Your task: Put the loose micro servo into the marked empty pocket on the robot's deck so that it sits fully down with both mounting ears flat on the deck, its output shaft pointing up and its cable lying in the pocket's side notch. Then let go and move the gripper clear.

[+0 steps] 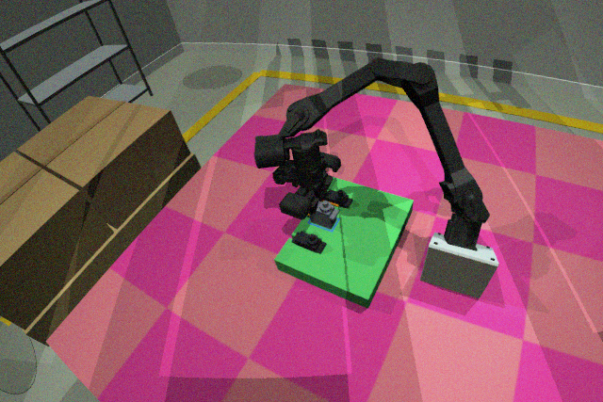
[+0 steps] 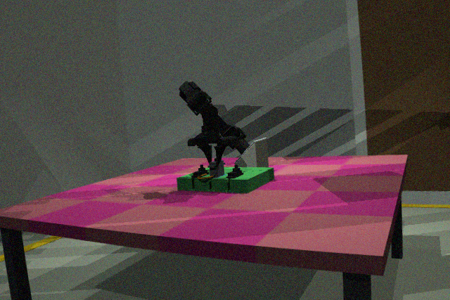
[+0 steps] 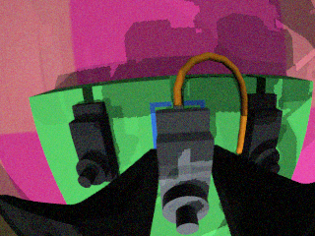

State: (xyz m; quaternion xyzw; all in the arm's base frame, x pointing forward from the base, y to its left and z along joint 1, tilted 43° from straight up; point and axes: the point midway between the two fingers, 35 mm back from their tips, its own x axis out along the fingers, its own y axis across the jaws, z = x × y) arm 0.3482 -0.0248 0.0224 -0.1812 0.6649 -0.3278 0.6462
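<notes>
Between the fingertips of the gripper point(image 1: 311, 202) point(image 2: 215, 162) point(image 3: 186, 162), the grey micro servo point(image 1: 325, 214) point(image 2: 216, 168) point(image 3: 184, 143) is gripped shaft-up over the blue-outlined pocket point(image 1: 333, 229) point(image 3: 154, 125). Its orange cable point(image 2: 205, 178) point(image 3: 209, 56) arches toward a neighbouring servo point(image 1: 340, 198) point(image 2: 200, 172) point(image 3: 263, 130). Alignment looks nearly done; full seating, cable-laying, release and withdrawal seemingly remain.

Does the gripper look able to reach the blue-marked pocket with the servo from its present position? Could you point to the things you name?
Probably yes: the gripper point(image 3: 184, 153) holds the servo point(image 1: 325, 214) point(image 2: 216, 168) point(image 3: 184, 143) above the blue outline point(image 1: 333, 230) point(image 3: 154, 129), between two seated servos.
</notes>
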